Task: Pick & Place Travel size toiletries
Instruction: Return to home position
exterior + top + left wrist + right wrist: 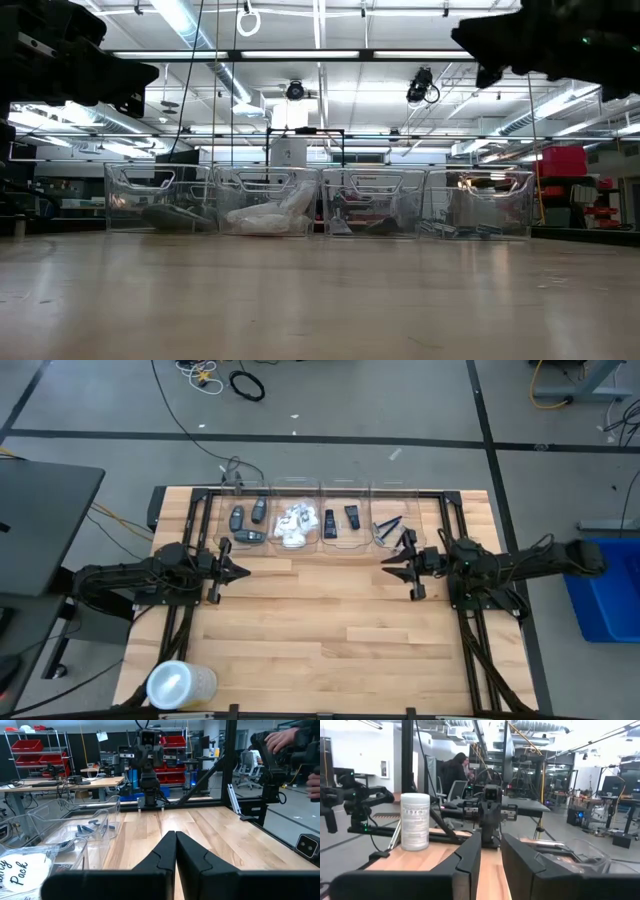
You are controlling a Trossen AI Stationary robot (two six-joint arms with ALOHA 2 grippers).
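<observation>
From above, four clear bins [345, 540] line the table's far edge. From the left they hold dark grey cases [258, 511], white packets [293, 525], black tubes [330, 523] and blue razors [388, 524]. The left gripper [243, 571] and right gripper [386, 565] hover near the row, tips facing. A round container [180, 685] stands at the near left corner. At table height, both arms hang high. The left wrist view shows fingers [160, 855] pressed together, empty. The right wrist view shows fingers [470, 862] slightly apart, empty.

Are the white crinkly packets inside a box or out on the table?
Inside. The white packets lie heaped within the second clear bin from the left.
</observation>
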